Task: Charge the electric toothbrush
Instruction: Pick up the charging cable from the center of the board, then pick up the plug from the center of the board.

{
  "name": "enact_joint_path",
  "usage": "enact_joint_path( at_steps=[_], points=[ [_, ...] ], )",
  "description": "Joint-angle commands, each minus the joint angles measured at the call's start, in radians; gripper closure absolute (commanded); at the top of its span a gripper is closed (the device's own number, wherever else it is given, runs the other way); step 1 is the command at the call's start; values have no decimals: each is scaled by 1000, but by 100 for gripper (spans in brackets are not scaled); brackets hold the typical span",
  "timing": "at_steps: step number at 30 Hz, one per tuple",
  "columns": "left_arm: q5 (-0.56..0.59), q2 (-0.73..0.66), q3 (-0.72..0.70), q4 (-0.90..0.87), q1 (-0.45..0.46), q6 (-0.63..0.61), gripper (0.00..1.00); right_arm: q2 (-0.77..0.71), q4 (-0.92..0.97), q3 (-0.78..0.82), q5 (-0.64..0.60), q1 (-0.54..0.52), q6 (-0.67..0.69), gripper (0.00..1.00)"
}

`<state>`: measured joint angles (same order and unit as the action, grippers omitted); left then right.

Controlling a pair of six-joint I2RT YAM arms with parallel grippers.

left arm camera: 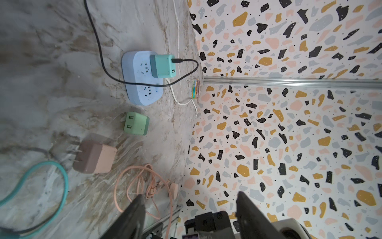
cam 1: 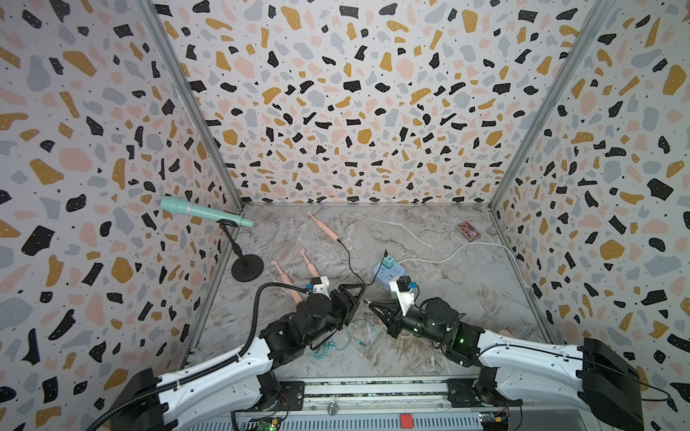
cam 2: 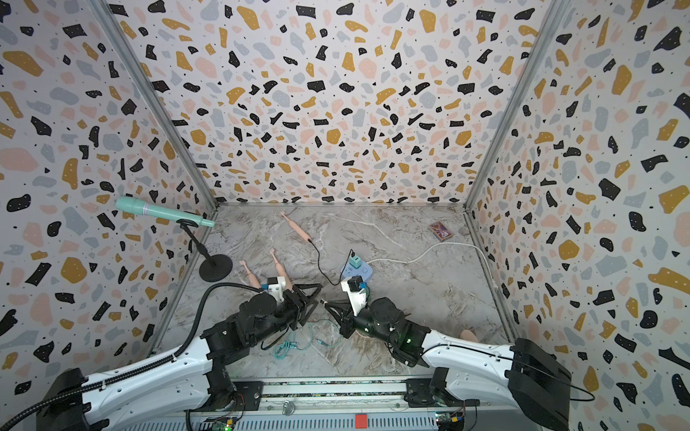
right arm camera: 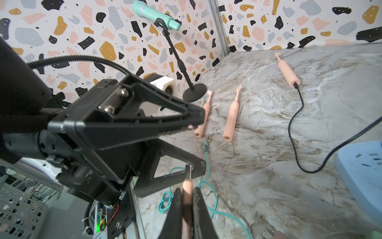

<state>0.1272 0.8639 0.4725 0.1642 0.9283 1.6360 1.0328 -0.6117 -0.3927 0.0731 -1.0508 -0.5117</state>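
Note:
Three pink electric toothbrushes lie on the marble floor. The far one [cam 1: 325, 229] has a black cable [cam 1: 349, 261] plugged into its base. The other two [right arm camera: 231, 119] [right arm camera: 203, 115] lie side by side with nothing plugged in. My right gripper [right arm camera: 187, 196] is shut on the pink cable plug [right arm camera: 187, 187], whose metal tip points at the left gripper. My left gripper [right arm camera: 201, 142] is open just in front of that tip and holds nothing. In both top views the two grippers [cam 1: 360, 294] [cam 1: 370, 305] meet tip to tip at the front middle.
A blue power strip [left arm camera: 140, 82] carries a teal charger [left arm camera: 163, 66] fed by the black cable. Loose green [left arm camera: 136, 123] and pink [left arm camera: 95, 156] chargers, a coiled pink cable [left arm camera: 144, 186] and a teal cable [cam 1: 351, 339] lie near the front. A microphone stand [cam 1: 246, 270] is at the left wall. A small box [cam 1: 468, 231] is at the back right.

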Motion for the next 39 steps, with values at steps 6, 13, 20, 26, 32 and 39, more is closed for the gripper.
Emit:
enact_joint_path(
  at_steps=[6,13,20,26,32,39],
  points=[
    [63,-121,50,-220,-84,-98,9,-367,143,77,262,91,28,100],
    [13,-17,89,-233,-82,-155,3,-637,382,98,408,204,16,100],
    [1,87,125,-209,-54,-168,0,-757,529,86,355,229,17,100],
    [47,181,140,-180,31,-101,0,-757,649,64,102,230,-6,100],
    [87,279,114,-135,103,109,0,-715,745,40,-111,230,-39,100],
    [85,426,120,-47,142,331,0,-672,762,22,-170,230,-8,100]
  ],
)
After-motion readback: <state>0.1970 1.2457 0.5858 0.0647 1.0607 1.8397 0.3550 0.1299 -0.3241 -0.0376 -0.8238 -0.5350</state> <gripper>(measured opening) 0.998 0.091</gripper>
